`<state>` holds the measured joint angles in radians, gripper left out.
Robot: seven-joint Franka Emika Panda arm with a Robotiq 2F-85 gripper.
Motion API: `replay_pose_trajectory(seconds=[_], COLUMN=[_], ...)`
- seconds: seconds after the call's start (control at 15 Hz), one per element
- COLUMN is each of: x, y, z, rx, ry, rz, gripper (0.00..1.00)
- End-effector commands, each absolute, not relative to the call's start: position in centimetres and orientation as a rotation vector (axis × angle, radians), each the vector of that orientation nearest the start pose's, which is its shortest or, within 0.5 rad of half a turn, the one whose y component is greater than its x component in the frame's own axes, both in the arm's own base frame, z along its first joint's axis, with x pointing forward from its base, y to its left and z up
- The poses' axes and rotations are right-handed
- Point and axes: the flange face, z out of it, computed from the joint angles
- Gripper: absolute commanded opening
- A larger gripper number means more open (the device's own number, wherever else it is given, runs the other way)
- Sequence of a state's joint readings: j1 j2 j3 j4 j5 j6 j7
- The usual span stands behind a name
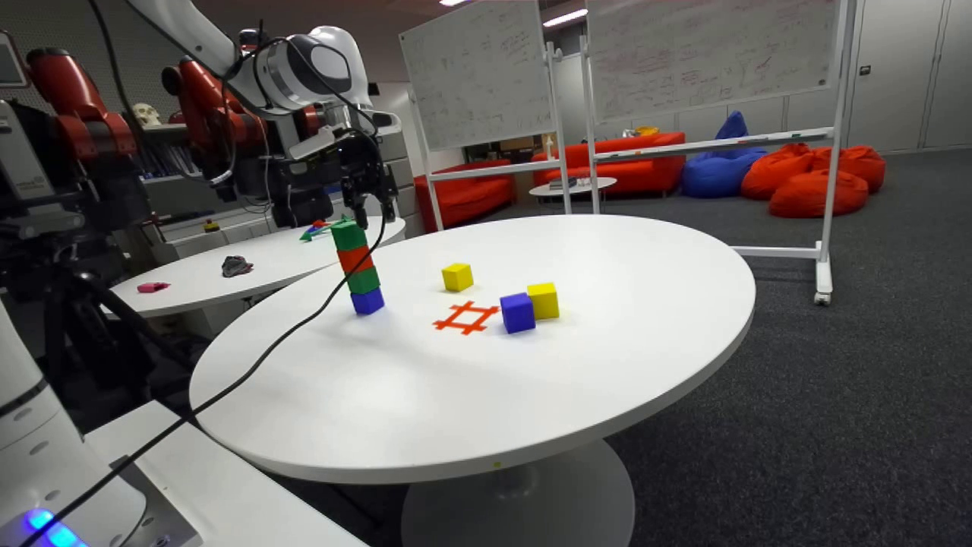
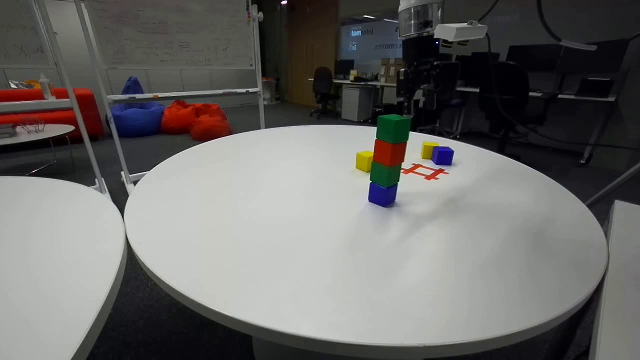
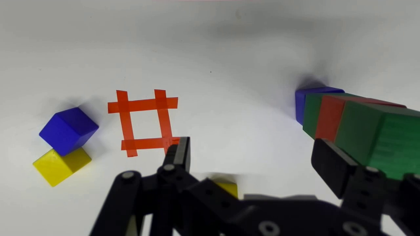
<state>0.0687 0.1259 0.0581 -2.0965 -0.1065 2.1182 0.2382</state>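
Observation:
My gripper point(image 3: 252, 157) is open and empty above the table, seen also in both exterior views point(image 1: 370, 209) point(image 2: 416, 102). It is nearest to a stack of cubes. From the bottom, the stack has a blue cube point(image 1: 367, 302), a green cube point(image 1: 364, 281), a red cube point(image 1: 355, 259) and a top green cube point(image 1: 349, 235). The stack leans slightly. In the wrist view the right finger overlaps the stack's edge; I cannot tell whether they touch. A yellow cube point(image 3: 229, 188) is partly hidden behind the gripper in the wrist view.
A loose blue cube point(image 3: 69, 131) sits beside another yellow cube point(image 3: 54, 167). A red tape square point(image 3: 142, 105) marks the round white table point(image 2: 250, 250). A black cable point(image 1: 266, 353) crosses an exterior view. A second white table point(image 1: 281, 266) with small objects stands behind.

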Motion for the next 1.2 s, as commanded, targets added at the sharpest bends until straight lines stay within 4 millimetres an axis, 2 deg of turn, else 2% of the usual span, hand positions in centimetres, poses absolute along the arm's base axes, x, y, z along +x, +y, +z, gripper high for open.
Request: replay_pose_trajectory(seconds=[0.0,0.8,1.13], x=[55.0,55.1,56.4], y=[6.5,6.4,6.3], z=[35.4,35.5,36.3], rx=[-3.235,-3.232,-3.242], ry=[0.075,0.071,0.067], rz=[0.141,0.143,0.149], gripper=[1.0,1.0,1.0])
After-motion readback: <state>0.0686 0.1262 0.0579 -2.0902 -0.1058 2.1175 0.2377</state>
